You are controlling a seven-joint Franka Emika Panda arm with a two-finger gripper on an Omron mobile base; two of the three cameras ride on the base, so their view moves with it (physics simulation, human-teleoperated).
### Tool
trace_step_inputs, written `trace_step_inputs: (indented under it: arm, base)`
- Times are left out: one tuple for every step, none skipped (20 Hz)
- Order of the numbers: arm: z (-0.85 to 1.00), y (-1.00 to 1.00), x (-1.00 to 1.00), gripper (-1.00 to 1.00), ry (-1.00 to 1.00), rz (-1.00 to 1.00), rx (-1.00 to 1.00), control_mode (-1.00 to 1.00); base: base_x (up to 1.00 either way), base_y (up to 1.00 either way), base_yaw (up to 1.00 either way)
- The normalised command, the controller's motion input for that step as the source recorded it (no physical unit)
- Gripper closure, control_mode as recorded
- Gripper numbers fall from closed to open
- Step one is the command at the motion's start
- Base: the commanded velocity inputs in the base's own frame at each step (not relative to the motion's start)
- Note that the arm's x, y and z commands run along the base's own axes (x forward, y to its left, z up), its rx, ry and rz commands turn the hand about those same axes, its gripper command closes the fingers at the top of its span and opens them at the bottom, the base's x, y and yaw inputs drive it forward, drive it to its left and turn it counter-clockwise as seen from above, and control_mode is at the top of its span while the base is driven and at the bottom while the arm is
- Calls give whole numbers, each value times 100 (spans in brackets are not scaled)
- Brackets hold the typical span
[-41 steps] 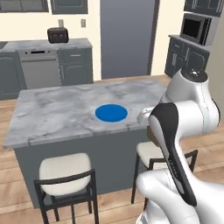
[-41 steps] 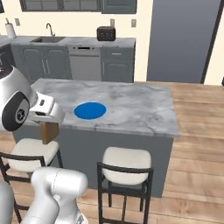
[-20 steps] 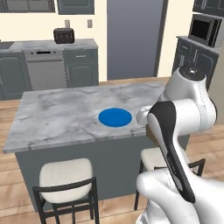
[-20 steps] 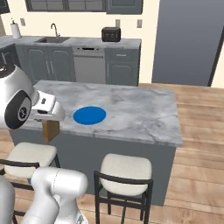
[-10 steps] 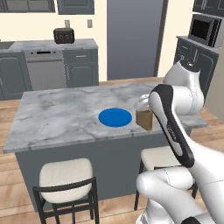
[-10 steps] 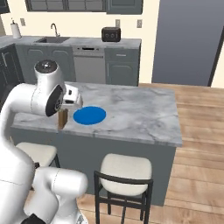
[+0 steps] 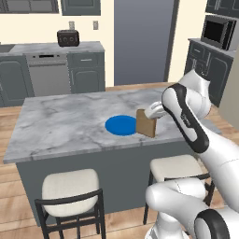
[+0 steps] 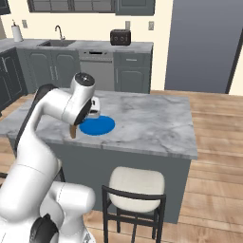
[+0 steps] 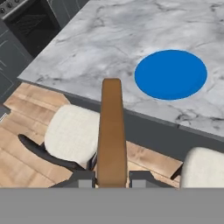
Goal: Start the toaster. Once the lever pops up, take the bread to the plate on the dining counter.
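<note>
Over the near edge of the dining counter [image 7: 60, 126], the gripper [image 9: 112, 177] is clamped on the bread [image 9: 112, 135], fingers pinching the slice's two flat faces at its lower edge in the hand view. Slice stands on edge, hanging vertical in the left base view [image 7: 146, 123], just beside the plate [image 7: 121, 125] at its 3 o'clock. Hand view puts the plate [image 9: 170, 74] at about 1 o'clock from the slice, bare, nothing on it.

Handling guess: toast is light and stiff but brittle, crust edge is the strongest place to pinch; current hold across the thin dimension looks right. Dry surface, so slip risk is low, crumbling from over-squeeze is the bigger worry.

Toaster [image 7: 68, 38] sits on the back counter, well apart, at 11 o'clock.

Remaining, as I judge it: shift the slice over the blue disc, tip it flat, let go low so it doesn't bounce off.
</note>
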Motion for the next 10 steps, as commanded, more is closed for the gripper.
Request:
trace_step_inputs:
  arm:
    - [-31,0,55,100,-4,11,4,-100]
    - [-20,0,47,100,-7,9,5,-100]
    - [-9,0,54,100,-5,3,1,-100]
    - [0,0,70,100,-1,0,0,-100]
    - [0,0,71,100,0,0,0,-100]
    - [0,0,69,100,0,0,1,-100]
    - [0,0,65,100,0,0,5,-100]
    - [0,0,68,100,0,0,5,-100]
    - [0,0,71,100,0,0,4,-100]
    - [0,6,73,100,0,0,3,-100]
  base:
    - [0,0,0]
    - [0,0,0]
    - [0,0,0]
    - [0,0,0]
    - [0,0,0]
    - [0,0,0]
    - [0,0,0]
    - [0,0,0]
    - [0,0,0]
    - [0,0,0]
